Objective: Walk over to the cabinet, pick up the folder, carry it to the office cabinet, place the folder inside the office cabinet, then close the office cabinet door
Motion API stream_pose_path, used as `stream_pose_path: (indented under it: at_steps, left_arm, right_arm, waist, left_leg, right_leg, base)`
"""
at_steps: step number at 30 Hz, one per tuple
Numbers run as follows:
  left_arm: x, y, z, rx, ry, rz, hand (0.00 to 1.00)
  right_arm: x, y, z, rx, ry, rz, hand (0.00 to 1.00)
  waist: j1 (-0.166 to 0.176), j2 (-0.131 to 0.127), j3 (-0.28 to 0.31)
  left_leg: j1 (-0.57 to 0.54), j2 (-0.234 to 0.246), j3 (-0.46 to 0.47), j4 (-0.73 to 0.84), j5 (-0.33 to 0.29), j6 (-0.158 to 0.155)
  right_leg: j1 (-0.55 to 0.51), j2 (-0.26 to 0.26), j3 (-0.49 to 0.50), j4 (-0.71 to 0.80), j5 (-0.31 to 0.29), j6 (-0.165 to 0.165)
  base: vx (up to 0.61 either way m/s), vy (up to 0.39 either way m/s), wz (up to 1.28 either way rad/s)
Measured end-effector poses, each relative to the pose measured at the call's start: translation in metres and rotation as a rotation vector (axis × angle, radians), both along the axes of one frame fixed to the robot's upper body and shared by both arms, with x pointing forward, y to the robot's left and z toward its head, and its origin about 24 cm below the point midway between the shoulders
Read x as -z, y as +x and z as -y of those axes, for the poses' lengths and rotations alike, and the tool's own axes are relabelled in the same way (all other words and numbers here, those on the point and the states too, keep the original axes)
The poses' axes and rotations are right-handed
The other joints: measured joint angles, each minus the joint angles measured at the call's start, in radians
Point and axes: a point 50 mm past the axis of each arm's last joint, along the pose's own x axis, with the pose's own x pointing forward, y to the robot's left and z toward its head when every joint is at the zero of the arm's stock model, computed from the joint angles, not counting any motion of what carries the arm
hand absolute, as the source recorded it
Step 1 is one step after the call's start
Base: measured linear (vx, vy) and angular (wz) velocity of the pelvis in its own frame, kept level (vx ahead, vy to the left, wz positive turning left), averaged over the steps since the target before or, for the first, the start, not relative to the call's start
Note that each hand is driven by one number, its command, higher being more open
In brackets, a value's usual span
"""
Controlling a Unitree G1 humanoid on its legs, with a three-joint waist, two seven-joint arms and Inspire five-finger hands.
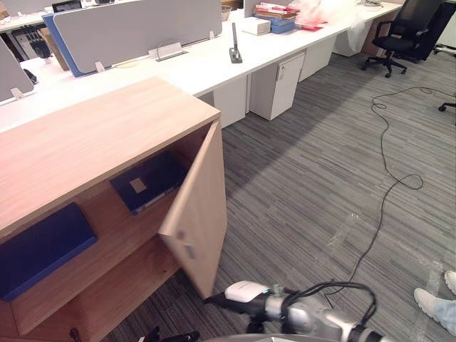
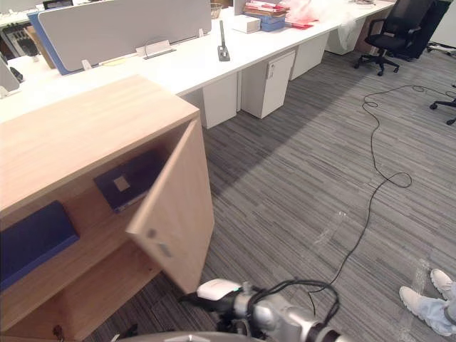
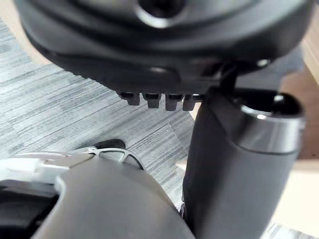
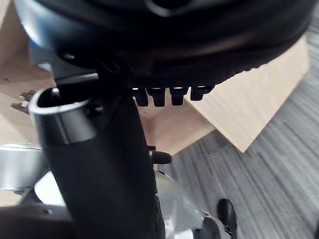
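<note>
A dark blue folder with a tan label lies on the shelf inside the wooden office cabinet. A second blue folder lies on the same shelf further left. The cabinet door stands about half open, swung out towards me. My right hand, with its white thumb cover, hangs low just right of the door's bottom corner, fingers relaxed and holding nothing; the door shows past it in the right wrist view. My left hand is at the bottom edge below the door, fingers relaxed and empty in the left wrist view.
A long white desk with grey divider panels runs behind the cabinet, with a white pedestal unit under it. A black office chair stands far right. A person's shoes show at the lower right on the grey carpet.
</note>
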Motion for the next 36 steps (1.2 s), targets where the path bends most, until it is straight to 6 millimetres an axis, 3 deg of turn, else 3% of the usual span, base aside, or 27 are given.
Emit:
stream_pose_path:
  at_steps: [4, 7, 10, 11, 14, 15, 16, 17, 18, 20, 23, 26, 27, 28, 29, 30, 32, 34, 35, 36]
  left_arm:
    - [-0.002, 0.003, -0.006, -0.013, 0.035, 0.004, 1.00]
    - [-0.002, 0.003, -0.010, -0.045, 0.052, 0.005, 1.00]
    - [-0.003, 0.006, -0.010, -0.060, 0.048, 0.016, 1.00]
    - [-0.003, 0.010, -0.009, -0.056, 0.048, 0.024, 1.00]
    - [-0.003, 0.021, -0.002, 0.000, 0.052, 0.033, 1.00]
    - [-0.004, 0.028, -0.001, 0.027, 0.064, 0.043, 1.00]
    - [-0.005, 0.031, -0.003, 0.034, 0.073, 0.049, 1.00]
    - [-0.007, 0.034, -0.007, 0.033, 0.088, 0.057, 1.00]
    - [-0.007, 0.033, -0.009, 0.021, 0.104, 0.052, 1.00]
    - [-0.005, 0.027, -0.007, -0.054, 0.099, 0.041, 1.00]
    - [-0.002, 0.012, -0.006, -0.208, 0.079, 0.016, 1.00]
    - [-0.006, 0.020, -0.009, -0.286, 0.074, 0.074, 1.00]
    - [-0.010, 0.034, -0.011, -0.330, 0.077, 0.133, 1.00]
    - [-0.012, 0.044, -0.008, -0.382, 0.065, 0.164, 1.00]
    - [-0.012, 0.046, -0.007, -0.410, 0.057, 0.172, 1.00]
    - [-0.011, 0.045, -0.004, -0.449, 0.049, 0.169, 1.00]
    - [-0.009, 0.041, -0.002, -0.453, 0.042, 0.150, 1.00]
    - [-0.007, 0.035, -0.003, -0.480, 0.028, 0.134, 1.00]
    - [-0.005, 0.029, -0.003, -0.507, 0.005, 0.119, 1.00]
    - [-0.003, 0.025, -0.002, -0.525, -0.012, 0.110, 1.00]
  right_arm:
    - [0.006, 0.006, -0.002, 0.044, -0.017, 0.002, 1.00]
    - [0.018, 0.003, 0.008, 0.079, -0.073, -0.031, 1.00]
    - [0.041, -0.005, 0.028, 0.189, -0.163, -0.118, 1.00]
    - [0.050, -0.011, 0.039, 0.274, -0.191, -0.171, 1.00]
    - [0.063, -0.004, 0.075, 0.698, -0.158, -0.274, 1.00]
    - [0.069, -0.005, 0.095, 1.000, -0.086, -0.339, 1.00]
    - [0.075, -0.010, 0.109, 1.246, -0.026, -0.399, 1.00]
    - [0.083, -0.022, 0.126, 1.592, 0.053, -0.488, 1.00]
    - [0.091, -0.041, 0.140, 1.858, 0.083, -0.557, 1.00]
    - [0.097, -0.059, 0.149, 2.132, 0.141, -0.651, 1.00]
    - [0.099, -0.076, 0.155, 2.314, 0.208, -0.705, 1.00]
    - [0.099, -0.075, 0.149, 2.245, 0.202, -0.706, 1.00]
    - [0.098, -0.068, 0.142, 2.166, 0.187, -0.695, 1.00]
    - [0.097, -0.062, 0.136, 2.103, 0.181, -0.680, 1.00]
    - [0.096, -0.059, 0.134, 2.084, 0.180, -0.676, 1.00]
    - [0.095, -0.053, 0.130, 2.056, 0.193, -0.672, 1.00]
    - [0.094, -0.051, 0.133, 2.060, 0.208, -0.667, 1.00]
    - [0.095, -0.051, 0.130, 2.078, 0.229, -0.687, 1.00]
    - [0.097, -0.056, 0.126, 2.099, 0.243, -0.728, 1.00]
    - [0.098, -0.059, 0.127, 2.115, 0.246, -0.739, 1.00]
  waist:
    - [0.017, -0.023, 0.006]
    - [0.017, -0.035, 0.008]
    - [0.020, -0.039, 0.024]
    - [0.018, -0.031, 0.038]
    - [0.012, -0.015, 0.042]
    - [-0.001, -0.010, 0.043]
    - [-0.015, -0.015, 0.039]
    - [-0.034, -0.036, 0.027]
    - [-0.036, -0.057, 0.016]
    - [-0.023, -0.050, 0.020]
    - [-0.014, -0.047, 0.018]
    - [0.013, -0.063, 0.016]
    - [0.006, -0.077, 0.023]
    - [0.007, -0.082, 0.026]
    - [0.008, -0.080, 0.028]
    - [0.009, -0.069, 0.039]
    - [0.015, -0.052, 0.035]
    - [0.013, -0.071, 0.027]
    - [0.008, -0.091, 0.015]
    - [0.009, -0.095, 0.010]
  left_leg:
    - [-0.007, -0.008, -0.029, 0.013, -0.002, 0.002]
    - [-0.035, -0.017, -0.078, 0.034, -0.010, 0.013]
    - [-0.072, -0.035, -0.189, 0.079, -0.031, 0.029]
    - [-0.097, -0.055, -0.256, 0.096, -0.036, 0.037]
    - [-0.150, -0.103, -0.448, 0.089, -0.031, 0.064]
    - [-0.182, -0.124, -0.553, 0.081, -0.019, 0.082]
    - [-0.206, -0.146, -0.624, 0.075, -0.015, 0.084]
    - [-0.237, -0.186, -0.709, 0.058, 0.009, 0.083]
    - [-0.254, -0.218, -0.785, 0.036, 0.052, 0.068]
    - [-0.253, -0.218, -0.840, -0.011, 0.088, 0.046]
    - [-0.259, -0.200, -0.882, 0.010, 0.102, 0.019]
    - [-0.298, -0.222, -0.970, 0.050, 0.097, 0.004]
    - [-0.347, -0.227, -0.937, 0.099, 0.079, 0.029]
    - [-0.430, -0.208, -0.752, 0.249, 0.031, 0.043]
    - [-0.461, -0.186, -0.640, 0.326, -0.011, 0.054]
    - [-0.468, -0.128, -0.419, 0.442, -0.092, 0.094]
    - [-0.453, -0.102, -0.251, 0.461, -0.121, 0.158]
    - [-0.411, -0.174, -0.253, 0.353, -0.074, 0.174]
    - [-0.357, -0.244, -0.263, 0.195, -0.008, 0.178]
    - [-0.312, -0.274, -0.266, 0.095, 0.031, 0.172]
  right_leg:
    - [0.012, -0.014, -0.028, 0.000, -0.001, 0.001]
    - [0.015, -0.031, -0.071, 0.005, -0.013, 0.007]
    - [-0.017, -0.075, -0.175, 0.158, -0.118, 0.022]
    - [-0.029, -0.111, -0.229, 0.247, -0.171, 0.035]
    - [-0.093, -0.152, -0.176, 0.432, -0.213, 0.023]
    - [-0.123, -0.141, -0.067, 0.482, -0.239, 0.012]
    - [-0.123, -0.129, 0.045, 0.483, -0.264, 0.030]
    - [-0.113, -0.127, 0.161, 0.453, -0.285, 0.070]
    - [-0.078, -0.150, 0.201, 0.413, -0.338, 0.114]
    - [-0.050, -0.160, 0.148, 0.371, -0.371, 0.106]
    - [0.016, -0.147, 0.042, 0.341, -0.379, 0.091]
    - [0.052, -0.135, -0.070, 0.328, -0.388, 0.077]
    - [0.052, -0.140, -0.137, 0.319, -0.390, 0.073]
    - [0.054, -0.142, -0.199, 0.305, -0.388, 0.066]
    - [0.058, -0.142, -0.220, 0.305, -0.390, 0.062]
    - [0.088, -0.141, -0.251, 0.304, -0.392, 0.059]
    - [0.108, -0.149, -0.274, 0.321, -0.399, 0.064]
    - [0.104, -0.194, -0.292, 0.328, -0.406, 0.072]
    - [0.108, -0.237, -0.314, 0.312, -0.398, 0.077]
    - [0.116, -0.254, -0.318, 0.301, -0.389, 0.089]
  base:
    - [-0.04, -0.003, 0.20]
    - [-0.04, -0.002, 0.50]
    - [-0.06, 0.008, 1.10]
    - [-0.06, 0.044, 1.35]
    - [-0.02, 0.023, 1.84]
    - [0.00, -0.017, 2.25]
    - [0.03, -0.065, 2.87]
    - [0.03, -0.118, 2.76]
    - [0.06, -0.185, 2.25]
    - [0.05, -0.191, 1.40]
    - [0.06, -0.175, 0.94]
    - [0.07, -0.126, 1.04]
    - [0.02, -0.103, 1.49]
    - [0.03, -0.078, 1.33]
    - [0.07, -0.035, 1.06]
    - [0.10, 0.006, 0.65]
    - [0.13, 0.077, 0.58]
    - [0.14, 0.105, 0.53]
    - [0.13, 0.080, 0.56]
    - [0.13, 0.083, 0.48]
